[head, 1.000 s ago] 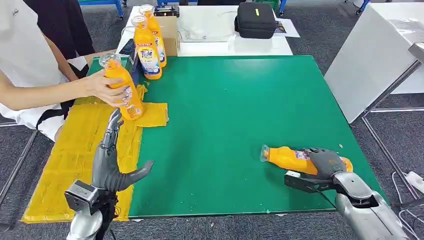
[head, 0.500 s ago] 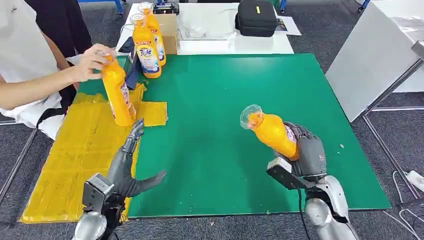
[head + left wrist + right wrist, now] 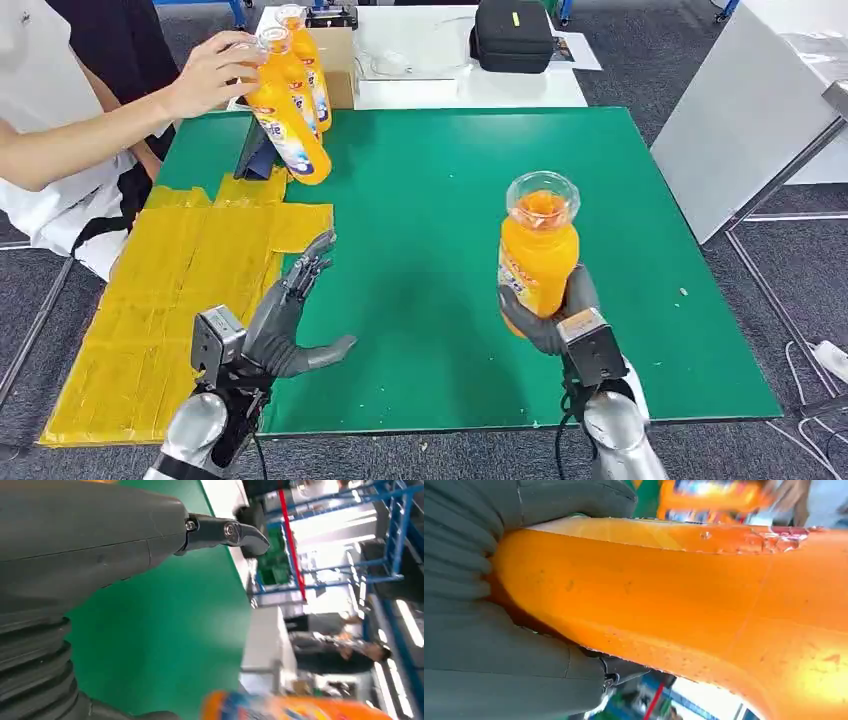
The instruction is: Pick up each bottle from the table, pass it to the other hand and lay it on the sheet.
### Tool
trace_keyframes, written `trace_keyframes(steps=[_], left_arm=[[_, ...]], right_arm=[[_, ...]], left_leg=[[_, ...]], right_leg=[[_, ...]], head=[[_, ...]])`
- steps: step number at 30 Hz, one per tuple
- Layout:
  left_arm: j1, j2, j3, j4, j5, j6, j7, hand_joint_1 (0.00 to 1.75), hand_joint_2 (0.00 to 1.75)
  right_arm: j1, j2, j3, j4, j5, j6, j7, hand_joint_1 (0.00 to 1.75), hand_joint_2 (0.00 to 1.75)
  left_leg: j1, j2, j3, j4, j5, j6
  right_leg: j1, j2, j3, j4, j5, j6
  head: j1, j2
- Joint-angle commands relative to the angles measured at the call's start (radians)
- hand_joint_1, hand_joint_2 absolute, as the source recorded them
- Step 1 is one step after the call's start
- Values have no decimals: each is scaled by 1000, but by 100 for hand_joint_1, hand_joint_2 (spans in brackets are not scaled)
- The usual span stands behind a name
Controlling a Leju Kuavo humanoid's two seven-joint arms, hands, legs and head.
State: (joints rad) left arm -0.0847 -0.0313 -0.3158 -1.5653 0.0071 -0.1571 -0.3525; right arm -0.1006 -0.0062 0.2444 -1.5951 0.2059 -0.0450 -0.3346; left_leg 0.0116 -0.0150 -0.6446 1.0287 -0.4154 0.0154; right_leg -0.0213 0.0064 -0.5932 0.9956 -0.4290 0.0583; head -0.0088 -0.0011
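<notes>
Fingers of the right hand point(image 3: 548, 318) wrap the lower half of a smooth, opaque orange plastic detergent bottle point(image 3: 538, 252), upright above the green mat point(image 3: 430, 200) toward its near right corner, its base hidden. Left hand point(image 3: 285, 322) is spread flat and empty beside the crinkled yellow sheet point(image 3: 160, 290). A person's hand point(image 3: 212, 72) tilts another bottle point(image 3: 288, 125) at the far left corner

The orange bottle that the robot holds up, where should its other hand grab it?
Probably the upper body, just under the neck. The right hand wraps the bottom of the orange bottle, which stands upright, so the top is free. The open left hand would come from the left side.
</notes>
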Motion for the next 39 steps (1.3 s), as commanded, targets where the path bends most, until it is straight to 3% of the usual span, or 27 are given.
trace_keyframes(steps=[1,12,18,24,26,32,33,39], left_arm=[[-137,11,-113,101,57,-1,22,0,175],[-162,-1,-157,94,93,-20,24,0,175],[-166,-4,-194,90,93,-28,20,0,175],[-165,-5,-200,91,95,-30,18,0,175],[-166,-5,-199,94,101,-33,17,0,175],[-162,-24,-200,124,134,-30,16,3,175],[-161,-29,-194,125,151,-27,13,157,175],[-160,-29,-189,121,161,-26,11,157,175]], right_arm=[[-158,116,250,347,81,-1,-8,175,175],[-224,144,409,460,243,-56,20,175,175],[-246,160,431,481,276,-96,26,175,175],[-249,161,437,483,284,-105,28,175,175],[-249,161,439,484,284,-106,28,175,175],[-247,160,452,484,285,-120,30,175,175],[-248,159,456,492,284,-123,32,175,175],[-247,158,458,498,282,-124,32,175,175]], left_leg=[[1,5,6,-2,-1,-1],[1,2,3,-1,0,-1],[1,0,2,0,0,-1],[2,5,12,-4,-2,-1],[1,1,2,-1,0,-1],[1,1,4,-1,0,-1],[1,0,3,-1,0,0],[1,0,2,-1,0,-1]], right_leg=[[2,3,5,-2,1,-3],[1,0,3,-1,0,-2],[1,-1,2,0,0,-2],[4,0,12,-5,-1,-7],[1,-1,3,-1,-1,-2],[1,-1,4,-2,-1,-3],[1,-2,3,-1,-1,-2],[0,-1,2,-1,0,-2]], head=[[0,0],[0,0],[1,0],[0,0],[0,0],[0,0],[0,0],[1,0]])
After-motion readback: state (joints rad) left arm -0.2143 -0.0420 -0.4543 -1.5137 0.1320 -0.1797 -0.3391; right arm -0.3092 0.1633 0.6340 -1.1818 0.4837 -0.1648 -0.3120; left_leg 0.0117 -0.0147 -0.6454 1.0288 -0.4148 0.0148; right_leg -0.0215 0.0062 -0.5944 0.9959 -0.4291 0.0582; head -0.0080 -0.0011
